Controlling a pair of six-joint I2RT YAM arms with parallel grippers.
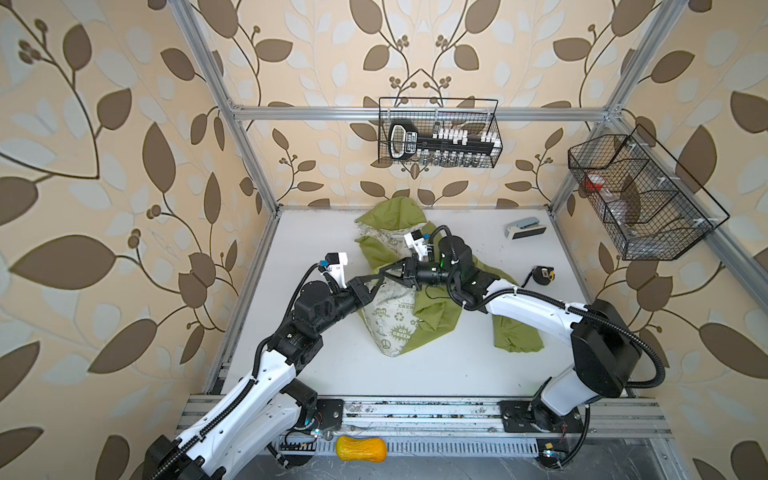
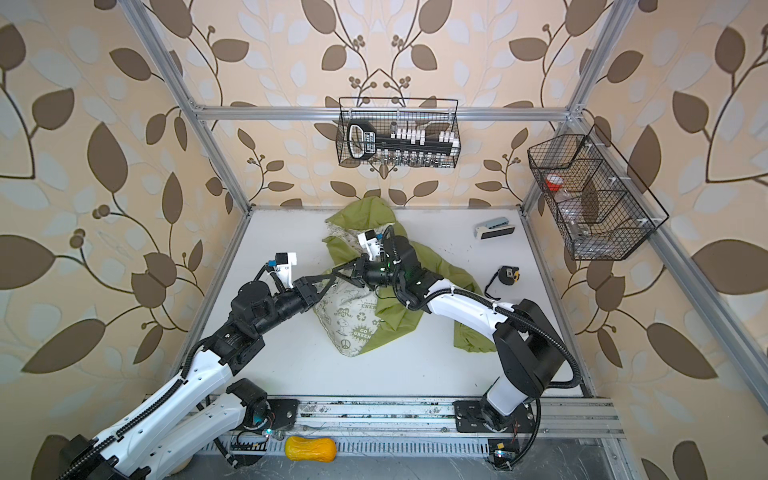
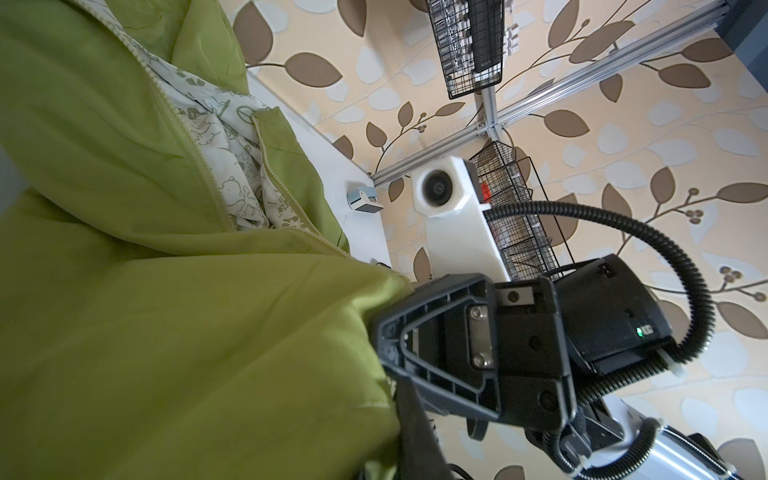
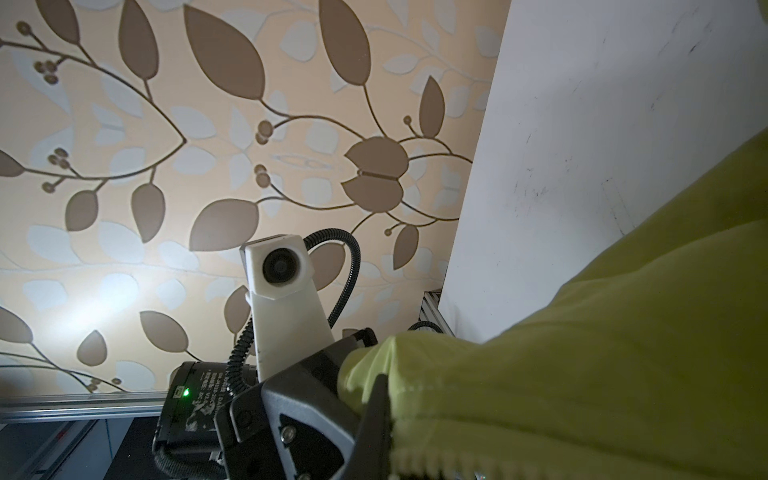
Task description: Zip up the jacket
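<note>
Over the table, left gripper and right gripper meet tip to tip, each pinched closed on a raised green fold of the unzipped jacket.

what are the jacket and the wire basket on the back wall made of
Jacket: thin matte olive cloth, probably woven, judging by soft folds; white printed lining. Basket: black wire, likely coated metal, shown by its thin open grid.
</note>
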